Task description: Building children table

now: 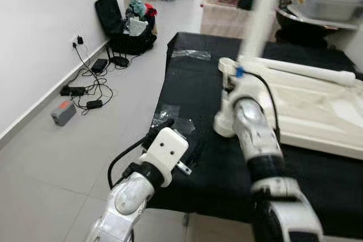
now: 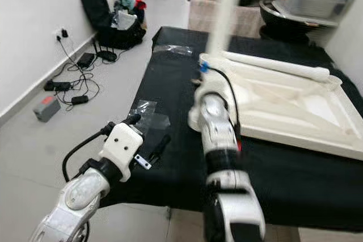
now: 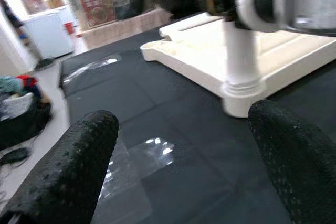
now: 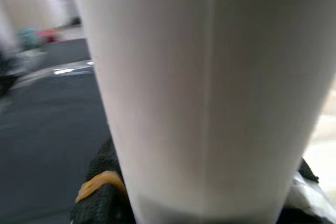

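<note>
A white tabletop lies upside down on a black-covered surface, its near-left corner socket taking an upright white leg. The right gripper is clamped around the leg low down, just above the socket; the wrist view shows the leg hard against its dark fingers, so the hold looks firm. A second leg lies flat along the tabletop's far edge.

The left gripper hovers low over the black cover, near the left edge, its fingers spread wide and holding nothing. Clear plastic wrap lies on the cover just ahead of it, with more wrap at the far end.

The step in hand appears to be seating this leg. To do it well, the leg should be kept vertical and centred over the socket while it is turned or pressed home, and the tabletop should not be allowed to slide on the cloth; the free left gripper could brace it. A tilted leg risks jamming.
</note>
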{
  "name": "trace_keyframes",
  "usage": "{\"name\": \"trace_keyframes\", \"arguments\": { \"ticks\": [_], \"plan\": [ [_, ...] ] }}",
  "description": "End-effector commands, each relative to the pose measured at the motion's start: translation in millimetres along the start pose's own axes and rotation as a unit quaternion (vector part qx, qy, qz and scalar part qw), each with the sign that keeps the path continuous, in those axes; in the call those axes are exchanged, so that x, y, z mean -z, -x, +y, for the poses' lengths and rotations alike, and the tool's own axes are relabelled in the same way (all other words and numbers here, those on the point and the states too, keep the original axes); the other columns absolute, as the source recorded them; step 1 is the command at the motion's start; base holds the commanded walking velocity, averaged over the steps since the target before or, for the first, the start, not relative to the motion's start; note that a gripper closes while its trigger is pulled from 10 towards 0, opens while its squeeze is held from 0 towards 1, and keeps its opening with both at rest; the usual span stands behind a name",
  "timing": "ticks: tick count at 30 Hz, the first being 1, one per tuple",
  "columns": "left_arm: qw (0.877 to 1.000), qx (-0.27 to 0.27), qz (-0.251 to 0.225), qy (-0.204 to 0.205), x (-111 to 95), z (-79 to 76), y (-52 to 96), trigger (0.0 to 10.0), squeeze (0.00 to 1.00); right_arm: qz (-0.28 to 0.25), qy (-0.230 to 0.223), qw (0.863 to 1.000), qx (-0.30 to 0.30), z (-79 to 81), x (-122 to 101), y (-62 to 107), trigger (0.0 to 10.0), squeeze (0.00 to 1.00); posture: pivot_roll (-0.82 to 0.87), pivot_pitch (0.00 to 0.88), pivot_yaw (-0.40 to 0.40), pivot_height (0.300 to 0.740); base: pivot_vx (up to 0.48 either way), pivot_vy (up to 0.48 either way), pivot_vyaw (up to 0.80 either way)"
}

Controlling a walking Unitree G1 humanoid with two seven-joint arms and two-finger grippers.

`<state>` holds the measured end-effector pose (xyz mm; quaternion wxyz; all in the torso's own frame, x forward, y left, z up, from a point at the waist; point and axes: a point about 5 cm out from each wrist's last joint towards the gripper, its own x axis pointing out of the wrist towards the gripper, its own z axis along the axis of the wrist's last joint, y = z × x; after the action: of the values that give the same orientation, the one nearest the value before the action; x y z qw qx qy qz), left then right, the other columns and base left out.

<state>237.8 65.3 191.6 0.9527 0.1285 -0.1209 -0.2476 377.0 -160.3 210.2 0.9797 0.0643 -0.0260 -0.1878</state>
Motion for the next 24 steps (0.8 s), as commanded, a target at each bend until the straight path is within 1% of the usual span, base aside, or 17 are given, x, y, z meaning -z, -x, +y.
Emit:
{"name": "trace_keyframes", "arguments": {
  "ticks": [1,4,5,6,7,8,9,13,14,16,17,18,19,21,22,23,24],
  "plan": [
    [1.0,0.009,0.003,0.002,2,-3.9,-0.5,10.0,0.0,0.042,-0.009,0.999,0.029,-2.5,15,5.7,0.0,0.0,0.11,0.076,-0.074,0.74,0.0,0.0,0.0],
    [1.0,0.009,0.003,0.001,2,-3.7,-0.3,10.0,0.0,0.044,-0.013,0.999,0.026,2.3,15,8.2,0.0,0.0,0.11,0.078,-0.076,0.74,0.0,0.0,0.0],
    [1.0,0.009,0.004,0.001,2,-3.6,-0.1,10.0,0.0,0.039,-0.022,0.999,0.016,10.7,14,8.1,0.0,0.0,0.11,0.083,-0.074,0.74,0.0,0.0,0.0],
    [1.0,0.009,0.005,0.001,3,-3.6,0.4,10.0,0.0,0.021,-0.028,0.999,-0.004,19.4,9,7.1,10.0,0.0,0.11,0.086,-0.078,0.74,0.0,0.0,0.0],
    [1.0,0.009,0.005,0.001,3,-3.6,0.4,10.0,0.0,0.021,-0.028,0.999,-0.004,19.4,9,7.1,10.0,0.0,0.11,0.086,-0.078,0.74,0.0,0.0,0.0],
    [1.0,0.009,0.006,0.001,3,-3.6,0.7,10.0,0.0,0.001,-0.032,0.999,-0.022,26.8,1,6.3,10.0,1.0,0.1,0.086,-0.076,0.74,0.0,0.0,0.0],
    [1.0,0.008,0.007,0.002,3,-3.7,0.8,10.0,0.0,-0.013,-0.033,0.999,-0.033,30.9,-4,6.0,10.0,1.0,0.1,0.086,-0.076,0.74,0.0,0.0,0.0],
    [1.0,0.008,0.007,0.003,4,-4.1,0.8,10.0,0.0,-0.045,-0.038,0.998,-0.032,30.1,-19,6.3,10.0,1.0,0.1,0.089,-0.078,0.74,0.0,0.0,0.0],
    [1.0,0.008,0.007,0.003,4,-4.0,0.6,10.0,0.0,-0.067,-0.038,0.995,-0.057,30.5,-27,3.6,10.0,0.0,0.1,0.091,-0.076,0.74,0.0,0.0,0.0],
    [1.0,0.008,0.007,0.003,4,-4.0,0.6,10.0,0.0,-0.067,-0.038,0.995,-0.057,30.5,-27,3.6,10.0,0.0,0.1,0.091,-0.076,0.74,0.0,0.0,0.0],
    [1.0,0.008,0.007,0.001,4,-3.9,0.3,10.0,0.0,-0.067,-0.043,0.988,-0.131,37.2,-32,-0.8,10.0,0.0,0.1,0.093,-0.074,0.74,0.0,0.0,0.0],
    [1.0,0.008,0.007,-0.001,4,-3.1,-0.1,10.0,0.0,-0.043,-0.053,0.976,-0.206,41.0,-31,-6.1,10.0,0.0,0.11,0.094,-0.078,0.74,0.0,0.0,0.0],
    [1.0,0.008,0.007,-0.004,4,-1.7,-0.5,10.0,0.0,-0.028,-0.043,0.955,-0.291,44.4,-29,-7.3,10.0,0.0,0.11,0.093,-0.077,0.74,0.0,0.0,0.0],
    [1.0,0.008,0.007,-0.004,4,-1.7,-0.5,10.0,0.0,-0.028,-0.043,0.955,-0.291,44.4,-29,-7.3,10.0,0.0,0.11,0.093,-0.077,0.74,0.0,0.0,0.0],
    [1.0,0.007,0.006,-0.006,3,-0.2,-0.9,10.0,0.0,-0.01,-0.03,0.921,-0.387,45.9,-24,-3.3,10.0,0.0,0.11,0.093,-0.08,0.74,0.0,0.0,0.0],
    [1.0,0.007,0.006,-0.006,3,-0.2,-0.9,10.0,0.0,-0.01,-0.03,0.921,-0.387,45.9,-24,-3.3,10.0,0.0,0.11,0.093,-0.08,0.74,0.0,0.0,0.0],
    [1.0,0.006,0.005,-0.006,3,0.8,-1.2,10.0,0.0,-0.001,-0.023,0.888,-0.46,45.1,-20,2.8,10.0,0.0,0.11,0.094,-0.08,0.74,0.0,0.0,0.0]
  ]
}}
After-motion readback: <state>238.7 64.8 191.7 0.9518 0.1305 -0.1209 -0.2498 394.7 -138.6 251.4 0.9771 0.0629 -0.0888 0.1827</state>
